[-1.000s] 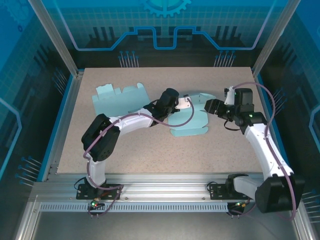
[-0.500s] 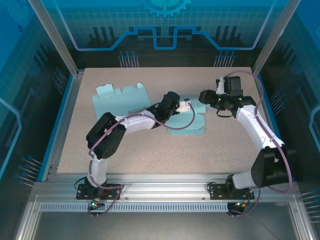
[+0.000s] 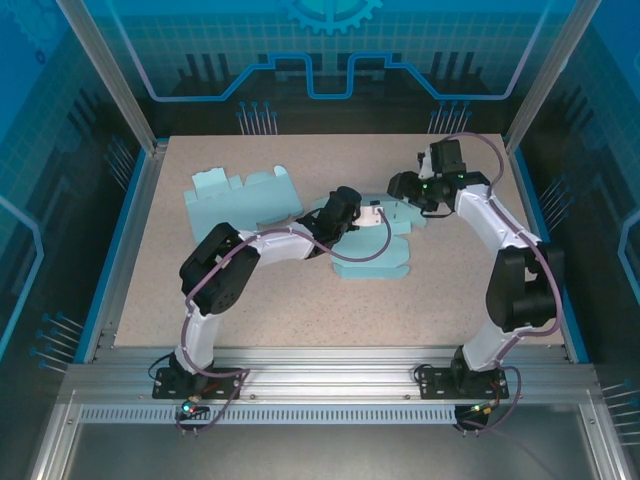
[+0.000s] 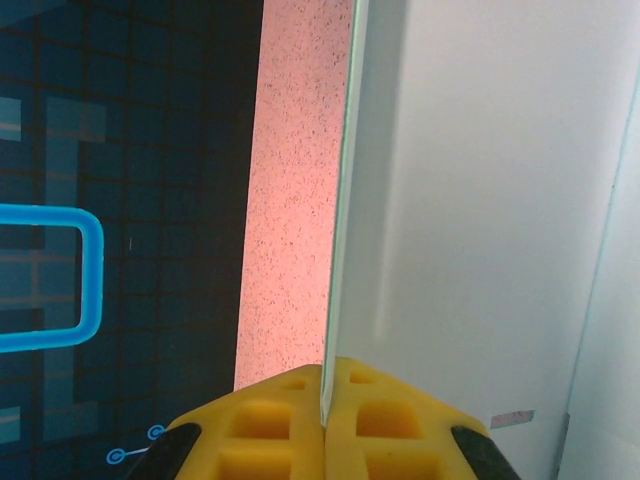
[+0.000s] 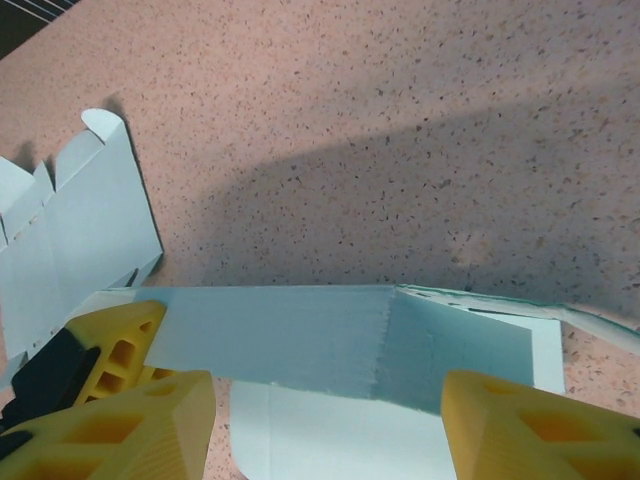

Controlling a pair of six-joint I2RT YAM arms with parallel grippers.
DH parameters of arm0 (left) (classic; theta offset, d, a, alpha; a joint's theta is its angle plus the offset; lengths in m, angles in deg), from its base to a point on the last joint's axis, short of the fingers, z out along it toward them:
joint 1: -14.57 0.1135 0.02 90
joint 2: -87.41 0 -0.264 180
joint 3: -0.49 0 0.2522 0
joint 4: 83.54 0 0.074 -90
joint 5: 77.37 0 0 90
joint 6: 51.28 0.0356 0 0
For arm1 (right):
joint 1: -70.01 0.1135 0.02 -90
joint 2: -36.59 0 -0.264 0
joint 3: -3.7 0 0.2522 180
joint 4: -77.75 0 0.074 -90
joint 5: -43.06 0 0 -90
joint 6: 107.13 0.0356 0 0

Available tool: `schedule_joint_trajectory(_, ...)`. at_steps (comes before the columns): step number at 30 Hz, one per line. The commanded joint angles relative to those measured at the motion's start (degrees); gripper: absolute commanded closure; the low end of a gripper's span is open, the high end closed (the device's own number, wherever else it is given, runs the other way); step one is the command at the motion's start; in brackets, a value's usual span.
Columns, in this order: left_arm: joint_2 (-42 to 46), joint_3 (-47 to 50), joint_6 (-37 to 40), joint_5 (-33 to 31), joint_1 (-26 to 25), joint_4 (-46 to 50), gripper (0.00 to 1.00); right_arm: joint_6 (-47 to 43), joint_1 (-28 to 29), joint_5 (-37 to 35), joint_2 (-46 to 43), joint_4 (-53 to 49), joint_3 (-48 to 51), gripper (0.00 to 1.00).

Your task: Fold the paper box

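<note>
Speckled beige table (image 3: 400, 310), blue circuit-pattern walls (image 3: 200, 60), aluminium frame (image 3: 330, 385)

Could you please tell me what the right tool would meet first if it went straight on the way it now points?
The right tool would most likely meet the pale-blue flap of the paper box; it lies straight ahead in the right wrist view, though the depth is unclear.
</note>
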Motion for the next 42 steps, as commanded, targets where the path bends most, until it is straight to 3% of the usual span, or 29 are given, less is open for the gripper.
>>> schedule_joint_trajectory(1, -1.5, -0.7, 0.3, -0.9, -0.2, 0.4, 0.99, 1.5, 1.3, 1.9, 1.6, -0.2, -1.4, 0.38)
schedule_joint_trajectory(7, -2.5, -1.5, 0.0, -1.4, -0.1, 0.7, 0.98, 2.9, 2.6, 1.8, 2.8, 0.9, -0.2, 0.39)
schedule_joint_trajectory(16, -2.6, -1.0, -0.1, -1.7, -0.2, -1.9, 0.98, 6.8, 2.6, 5.1, 4.9, 6.7, 2.1, 0.51)
schedule_joint_trajectory(31, -2.4, 1.1, 2.9, -3.0, -0.2, -7.8, 0.98, 1.9, 2.0, -2.6, -0.6, 2.0, 2.9, 0.35)
schedule_joint_trajectory(42, -2.3, 1.5, 3.5, -3.2, -0.2, -8.4, 0.98, 1.3, 1.9, -4.6, 2.0, 1.4, 2.0, 0.25)
